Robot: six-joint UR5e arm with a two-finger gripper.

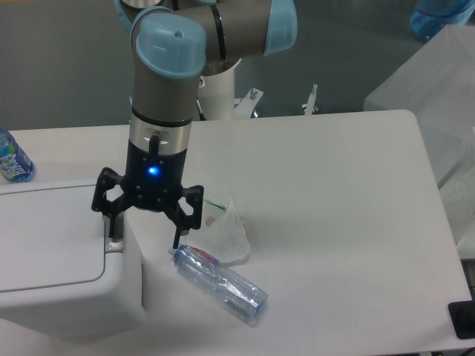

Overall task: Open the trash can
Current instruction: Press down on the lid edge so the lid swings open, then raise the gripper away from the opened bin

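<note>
Hovering my gripper [144,239], jaws spread wide and holding nothing, over the rim latch of the large white boxy plastic trash can [63,259] at the table's eight o'clock; lid still shut, pressing remains.

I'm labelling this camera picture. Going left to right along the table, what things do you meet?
Blue-labelled bottle → white trash can → open claw → crumpled clear bag → black object at the right edge.

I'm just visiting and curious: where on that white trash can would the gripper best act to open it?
Probably the small grey latch on the trash can rim, approached from above: the lid lies flat and shut, and the open gripper already has one finger over that spot.
</note>
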